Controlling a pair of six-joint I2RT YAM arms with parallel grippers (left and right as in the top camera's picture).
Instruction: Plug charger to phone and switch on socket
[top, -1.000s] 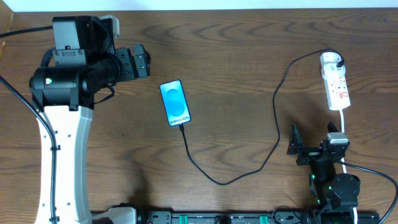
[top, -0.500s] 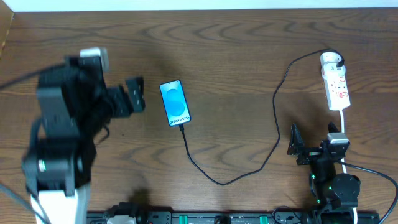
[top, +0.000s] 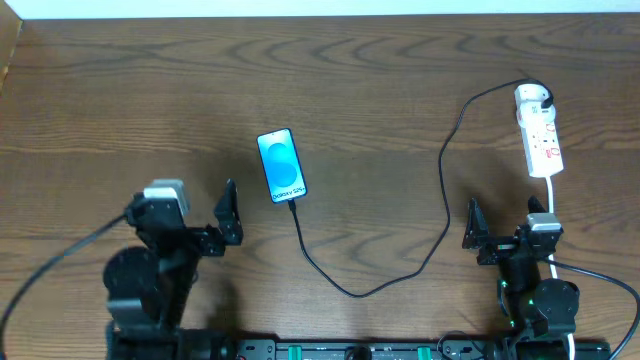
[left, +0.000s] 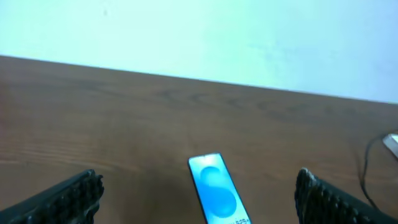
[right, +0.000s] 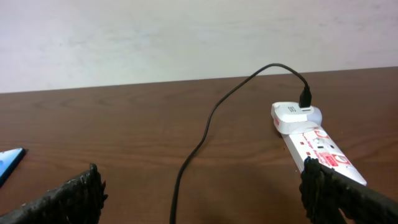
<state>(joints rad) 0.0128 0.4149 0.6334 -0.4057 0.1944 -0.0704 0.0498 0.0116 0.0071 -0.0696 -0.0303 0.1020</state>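
Left claw and right claw both stand apart and empty by the tabletop's near edge. The charger appears already seated in the phone, mid-tabletop, with its adapter in the socket near the far right corner. Likely left: pressing the switch, whose state is unreadable.

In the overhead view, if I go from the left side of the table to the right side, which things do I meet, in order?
left gripper → phone → right gripper → socket. The charger stretches across too much of the table to have one place.
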